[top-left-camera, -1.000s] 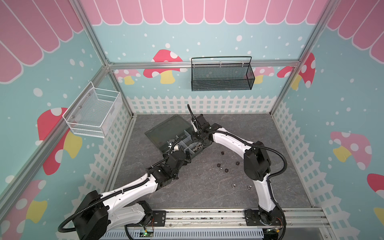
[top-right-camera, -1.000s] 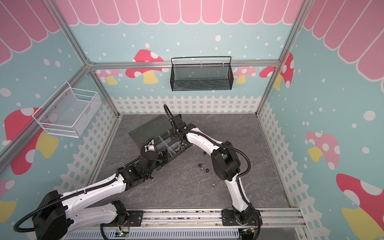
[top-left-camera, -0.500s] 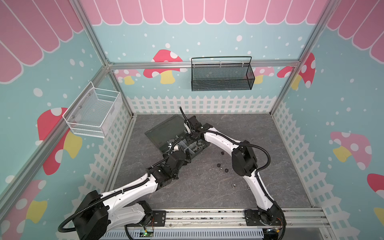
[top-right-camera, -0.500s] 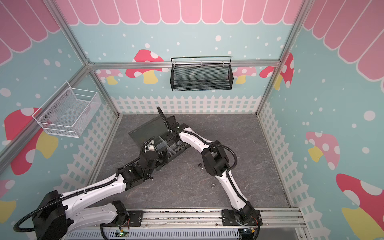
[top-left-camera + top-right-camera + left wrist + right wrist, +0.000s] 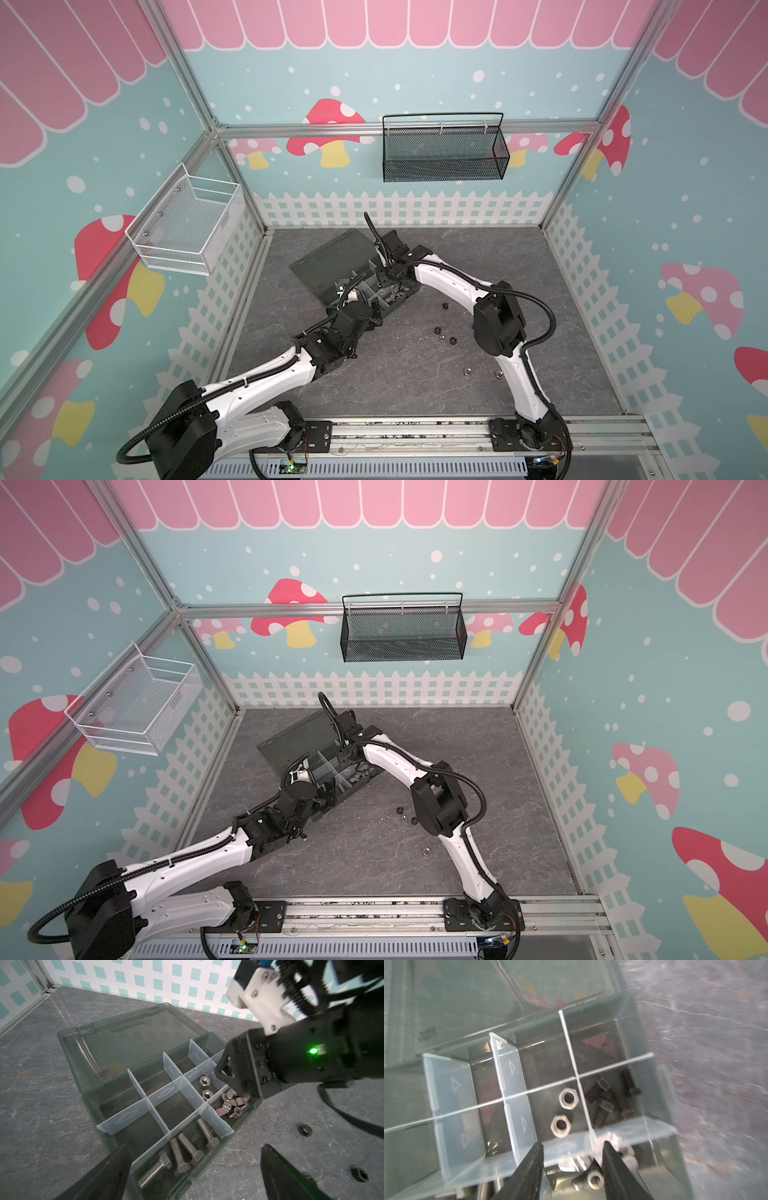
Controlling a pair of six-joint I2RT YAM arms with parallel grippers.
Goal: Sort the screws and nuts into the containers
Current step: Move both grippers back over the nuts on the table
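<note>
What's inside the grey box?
Silver screws, two silver nuts, wing nuts and black screws, each kind separate. The right gripper covers some wing nuts, so I can't count them.

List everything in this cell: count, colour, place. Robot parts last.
organiser box: one, dark grey translucent, lid open, on the table toward the back
silver screws: four, silver, corner compartment nearest the left gripper
winged nuts: several, silver, compartment beside the silver screws
hex nuts: two, silver, a middle compartment
black screws: about four, black, compartment beside the hex nuts
loose nuts: about six, black and silver, on the table right of the box
white wire basket: one, white, left wall
black mesh basket: one, black, back wall
table: one, grey marbled
left gripper: one, black, open, at the box's near edge
right gripper: one, black, open and empty, above the nut compartments
</note>
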